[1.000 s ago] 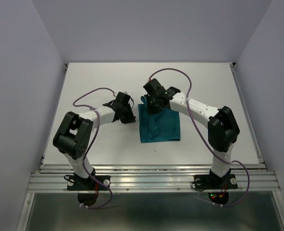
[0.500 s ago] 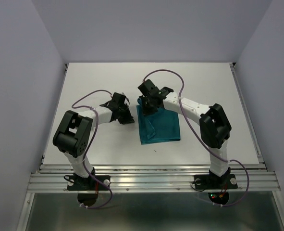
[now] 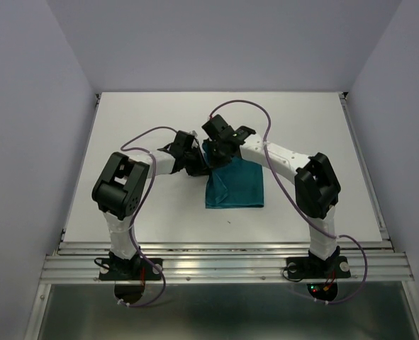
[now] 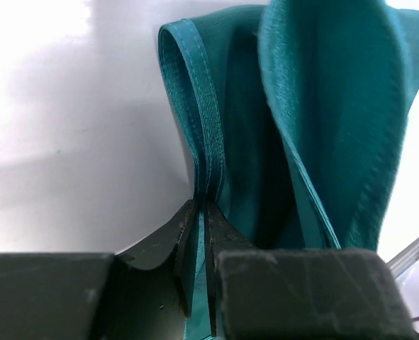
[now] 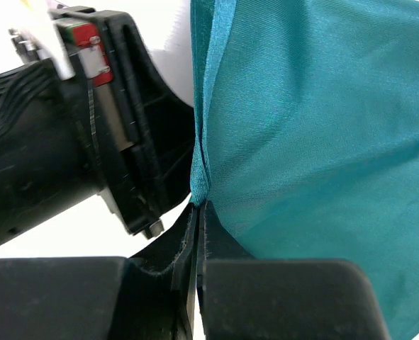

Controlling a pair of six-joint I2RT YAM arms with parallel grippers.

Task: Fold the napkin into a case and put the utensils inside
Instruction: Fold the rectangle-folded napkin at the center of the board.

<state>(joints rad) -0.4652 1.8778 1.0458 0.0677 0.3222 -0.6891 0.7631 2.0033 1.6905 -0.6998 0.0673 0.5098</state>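
At centre, left pincer (image 4: 205,207) touches and right pincer (image 5: 199,207) clamps napkin (image 3: 242,185); overhead, grip seemingly hidden.

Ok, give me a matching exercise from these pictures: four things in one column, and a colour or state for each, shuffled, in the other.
Column one:
1. napkin
2. table
3. left gripper
4. cable over the right arm

Column two:
A. white
B. shut against a cloth edge
C. purple
D. teal

Pairs: 1-D, 2-A, 3-B, 4-C
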